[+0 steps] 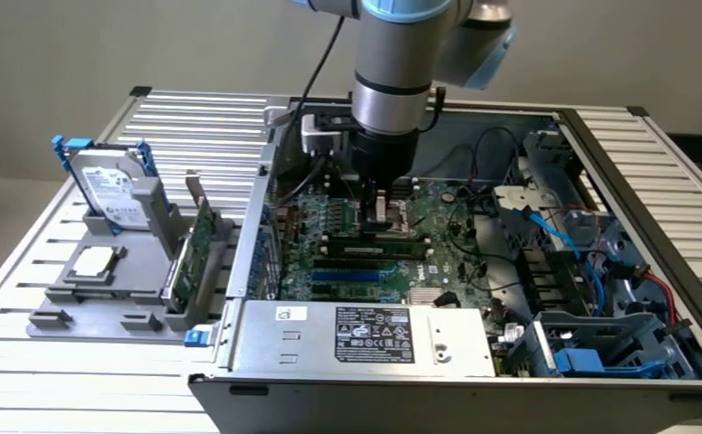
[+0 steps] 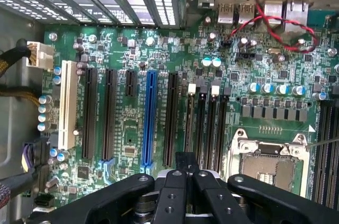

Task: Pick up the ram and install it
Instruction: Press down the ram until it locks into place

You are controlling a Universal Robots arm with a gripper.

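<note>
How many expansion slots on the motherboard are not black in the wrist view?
2. A white slot stands at the board's edge, beside the cables. A blue slot stands among the black slots. The gripper may hide others.

the ram (image 1: 379, 241) is a matt green board with dark chips, lying in a black plastic slot at the frame's centre. the gripper (image 2: 184, 173) is matt black, with smooth fingers (image 2: 175, 181) and small screws. the motherboard (image 2: 132, 128) is glossy green laminate; its blue slot (image 2: 149, 115) looks like shiny plastic. the cpu socket (image 2: 270, 155) has a bright metal frame. the computer case (image 1: 327, 357) is dull grey sheet metal. the table (image 1: 37, 380), lower left, is ribbed satin aluminium.
</note>
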